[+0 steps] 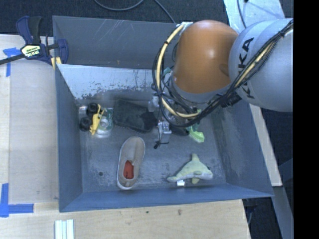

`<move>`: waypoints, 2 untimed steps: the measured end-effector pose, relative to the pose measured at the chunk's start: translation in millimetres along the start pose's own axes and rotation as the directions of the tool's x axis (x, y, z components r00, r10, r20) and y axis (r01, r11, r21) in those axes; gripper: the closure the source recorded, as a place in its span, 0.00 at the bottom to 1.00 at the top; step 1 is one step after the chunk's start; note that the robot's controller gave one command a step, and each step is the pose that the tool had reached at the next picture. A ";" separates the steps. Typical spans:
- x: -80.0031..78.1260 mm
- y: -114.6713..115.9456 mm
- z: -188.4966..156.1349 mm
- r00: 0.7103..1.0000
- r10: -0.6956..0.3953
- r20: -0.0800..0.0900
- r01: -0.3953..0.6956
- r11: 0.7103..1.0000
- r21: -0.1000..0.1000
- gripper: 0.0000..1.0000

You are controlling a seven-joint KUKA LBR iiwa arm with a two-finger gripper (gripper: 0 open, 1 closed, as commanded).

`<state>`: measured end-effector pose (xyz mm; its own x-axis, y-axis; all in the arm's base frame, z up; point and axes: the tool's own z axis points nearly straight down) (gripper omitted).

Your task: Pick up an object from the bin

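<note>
My gripper [162,133] reaches down under the orange cover into the middle of the bin, its slim metal fingertip just right of a black cloth-like thing [130,115]. A small bright green piece [197,135] lies close on its right. Below and to the left lies a grey oval shoe-like dish with a red lump inside [130,163]. A pale yellow-green plush toy [192,171] rests near the front wall. Nothing shows between the fingers.
A yellow and black toy with wheels on a clear round lid sits at the left of the bin floor. The arm and its cables cover the bin's back right part.
</note>
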<state>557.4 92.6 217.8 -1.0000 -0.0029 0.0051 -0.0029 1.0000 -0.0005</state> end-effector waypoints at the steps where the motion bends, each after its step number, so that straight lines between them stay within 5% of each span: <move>1: -1.3 -0.4 -4.9 1.000 0.002 0.008 -0.002 1.000 -0.001 0.00; 2: -6.8 -3.0 36.8 0.999 -0.048 0.014 0.048 0.999 -0.001 0.00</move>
<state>564.0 89.7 181.0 -0.9987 -0.0508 -0.0092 -0.0508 0.9987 0.0009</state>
